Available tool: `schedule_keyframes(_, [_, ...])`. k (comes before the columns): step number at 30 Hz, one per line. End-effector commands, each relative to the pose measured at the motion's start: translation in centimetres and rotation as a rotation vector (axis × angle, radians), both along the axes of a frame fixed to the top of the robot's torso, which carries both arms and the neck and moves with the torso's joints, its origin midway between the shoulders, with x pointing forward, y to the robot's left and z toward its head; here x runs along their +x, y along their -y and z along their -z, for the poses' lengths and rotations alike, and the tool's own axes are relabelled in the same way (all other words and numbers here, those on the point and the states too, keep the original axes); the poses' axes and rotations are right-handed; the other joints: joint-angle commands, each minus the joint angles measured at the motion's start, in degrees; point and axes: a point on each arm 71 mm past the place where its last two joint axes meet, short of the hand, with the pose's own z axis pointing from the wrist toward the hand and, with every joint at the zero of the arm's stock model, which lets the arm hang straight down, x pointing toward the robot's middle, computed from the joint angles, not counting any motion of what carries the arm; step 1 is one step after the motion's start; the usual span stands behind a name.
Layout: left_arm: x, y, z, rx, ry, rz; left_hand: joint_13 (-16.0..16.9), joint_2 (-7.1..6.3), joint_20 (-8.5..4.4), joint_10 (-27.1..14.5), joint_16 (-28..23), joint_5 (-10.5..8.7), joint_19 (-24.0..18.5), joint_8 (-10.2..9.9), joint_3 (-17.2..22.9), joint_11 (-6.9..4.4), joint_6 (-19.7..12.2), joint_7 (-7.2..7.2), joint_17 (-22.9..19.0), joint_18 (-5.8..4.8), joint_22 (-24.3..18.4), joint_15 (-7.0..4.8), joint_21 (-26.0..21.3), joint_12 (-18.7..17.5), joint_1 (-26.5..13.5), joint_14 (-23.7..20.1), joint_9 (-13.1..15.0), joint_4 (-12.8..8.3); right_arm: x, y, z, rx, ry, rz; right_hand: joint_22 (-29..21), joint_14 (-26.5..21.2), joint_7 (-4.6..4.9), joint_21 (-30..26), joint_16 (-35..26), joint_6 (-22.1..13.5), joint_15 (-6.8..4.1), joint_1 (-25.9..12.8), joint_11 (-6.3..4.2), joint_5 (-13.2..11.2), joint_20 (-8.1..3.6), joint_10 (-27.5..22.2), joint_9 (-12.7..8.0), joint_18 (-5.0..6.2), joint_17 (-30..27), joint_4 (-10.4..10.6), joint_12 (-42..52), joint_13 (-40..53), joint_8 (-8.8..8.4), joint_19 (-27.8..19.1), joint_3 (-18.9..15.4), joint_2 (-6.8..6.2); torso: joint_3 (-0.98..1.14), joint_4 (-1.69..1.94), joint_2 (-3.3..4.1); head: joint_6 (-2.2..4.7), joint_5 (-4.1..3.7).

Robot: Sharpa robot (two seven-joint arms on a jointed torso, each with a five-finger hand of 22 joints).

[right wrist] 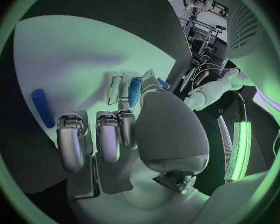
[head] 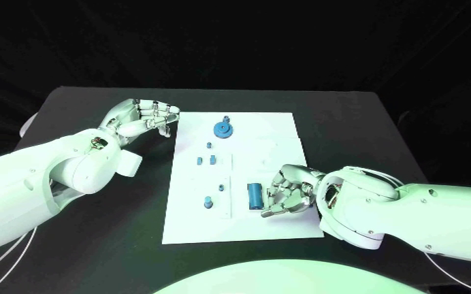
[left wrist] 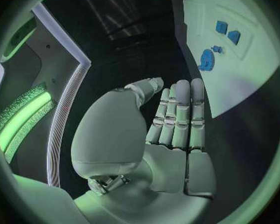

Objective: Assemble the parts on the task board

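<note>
Now close right hand (head: 288, 195), fingers apart and holding nothing, squarely round blue cylinder (head: 255, 195) just beside it on task board (head: 275, 144); keep left hand (head: 145, 118), likewise unclenched, off board's far corner.

Left robot hand (head: 145, 118) flat, right robot hand (head: 290, 190) curled

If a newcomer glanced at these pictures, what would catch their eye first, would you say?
Probably the white task board mid-table, with the blue gear near its far edge. Next, the right hand beside a blue cylinder, and the left hand at the board's far left corner.
</note>
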Motion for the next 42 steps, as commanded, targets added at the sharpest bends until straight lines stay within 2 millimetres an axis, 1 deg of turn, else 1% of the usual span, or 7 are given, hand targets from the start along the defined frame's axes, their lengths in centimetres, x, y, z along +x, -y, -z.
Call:
schedule_keyframes(1, [-0.1, 0.2, 0.0, -0.013, -0.004, 0.016, 0.05, 0.4, 0.08, -0.44, -0.27, 0.3, -0.38, 0.26, -0.15, -0.05, 0.19, 0.05, -0.07, 0.84, -0.06, -0.15, -0.24, 0.34, 0.02, -0.35, -0.09, -0.12, -0.1, 0.1, -0.3, 0.005, 0.029, -0.021, 15.05, 5.97, -0.04, 0.26, 0.19, 0.46, -0.14, 0.65, -0.34, 0.35, -0.35, 3.95, -0.08, -0.81, 15.07, -0.02, 0.21, 11.94, 0.2, 5.99, 0.43, 0.36, 0.04, -0.02, -0.01, 0.09, 0.02])
schedule_keyframes(5, [-0.1, 0.2, 0.0, -0.014, -0.001, 0.016, 0.05, 0.4, 0.08, -0.44, -0.27, 0.3, -0.38, 0.26, -0.15, -0.05, 0.19, 0.05, -0.07, 0.84, -0.06, -0.15, -0.24, 0.34, 0.02, -0.35, -0.09, -0.12, 0.0, 1.1, -0.9, 0.034, 0.066, 0.018, 15.05, 5.97, 0.07, 0.26, 0.19, 0.2, -0.1, 0.85, -0.28, 1.68, -0.34, 3.96, -0.21, -0.81, 15.07, -0.03, 0.22, 11.97, 0.01, 5.99, 0.96, 0.63, 0.07, 0.03, -0.03, 0.26, -0.22])
schedule_keyframes(8, [-0.1, 0.3, 0.0, -0.017, 0.002, 0.016, 0.05, 0.4, 0.08, -0.44, -0.27, 0.3, -0.38, 0.26, -0.15, -0.05, 0.19, 0.05, -0.07, 0.84, -0.06, -0.15, -0.24, 0.34, 0.02, -0.35, -0.09, -0.12, 0.5, 2.6, -1.8, 0.055, 0.1, 0.068, 15.05, 5.97, 0.34, 0.26, 0.19, -0.57, 0.03, 1.06, -0.07, 2.81, -0.26, 3.79, -0.45, -0.81, 15.07, -0.04, -0.24, 11.77, -0.5, 5.99, 1.26, 0.59, -0.03, 0.01, -0.04, 0.29, -0.39])
schedule_keyframes(15, [-0.2, 0.5, -0.1, -0.043, 0.007, 0.016, 0.06, 0.47, 0.09, -0.48, -0.24, 0.27, -0.37, 0.3, -0.17, -0.06, 0.2, 0.04, -0.08, 0.83, -0.09, -0.15, -0.27, 0.46, -0.05, -0.37, -0.17, -0.09, 1.8, 7.1, -3.5, 0.001, 0.176, 0.148, 15.05, 5.97, 0.52, 0.26, 0.19, -0.99, 0.14, 1.06, 0.1, 2.93, -0.19, 3.68, -0.58, -0.81, 15.07, -0.02, -0.53, 11.64, -0.79, 5.99, 1.33, 0.58, -0.19, 0.01, -0.11, 0.33, -1.86])
schedule_keyframes(21, [-0.2, 0.4, -0.2, -0.061, 0.007, 0.01, 0.07, 0.39, 0.11, -0.5, -0.22, 0.24, -0.4, 0.28, -0.29, -0.04, 0.13, 0.05, -0.08, 0.82, -0.13, -0.12, -0.33, 0.52, -0.26, -0.4, -0.22, 0.01, 1.7, 9.7, -3.4, -0.08, 0.182, 0.171, 15.05, 5.97, 0.62, 0.26, 0.19, -1.07, 0.23, 0.82, 0.18, 2.64, -0.12, 3.62, -0.62, -0.81, 15.07, 0.03, -0.69, 11.58, -0.88, 5.99, 1.29, 0.58, -0.04, -0.09, -0.03, 0.23, -2.74])
schedule_keyframes(32, [-0.3, 0.3, -0.2, -0.065, 0.005, 0.009, 0.08, 0.43, 0.14, -0.52, -0.19, 0.23, -0.42, 0.31, -0.36, -0.05, 0.15, 0.01, -0.08, 0.81, -0.18, -0.1, -0.41, 0.58, -0.43, -0.42, -0.26, 0.14, 0.3, 10.2, -1.4, -0.166, 0.117, 0.146, 15.05, 5.97, 0.65, 0.26, 0.19, -0.96, 0.32, 0.48, 0.24, 2.39, -0.04, 3.6, -0.63, -0.81, 15.07, 0.06, -0.73, 11.57, -0.89, 5.99, 1.4, 0.94, -0.04, 0.02, -0.04, 0.25, -3.42])
schedule_keyframes(42, [-0.3, 0.2, -0.1, -0.063, 0.001, 0.008, 0.08, 0.43, 0.14, -0.52, -0.19, 0.23, -0.42, 0.31, -0.36, -0.05, 0.15, 0.01, -0.08, 0.81, -0.18, -0.1, -0.41, 0.58, -0.43, -0.42, -0.26, 0.14, -0.1, 9.6, -0.1, -0.205, 0.093, 0.126, 15.05, 5.97, 0.64, 0.26, 0.19, -0.83, 0.34, 0.23, 0.24, 2.26, -0.01, 3.61, -0.63, -0.81, 15.07, 0.07, -0.7, 11.59, -0.86, 5.99, 1.45, 1.14, 0.01, 0.0, 0.02, 0.1, -3.3])
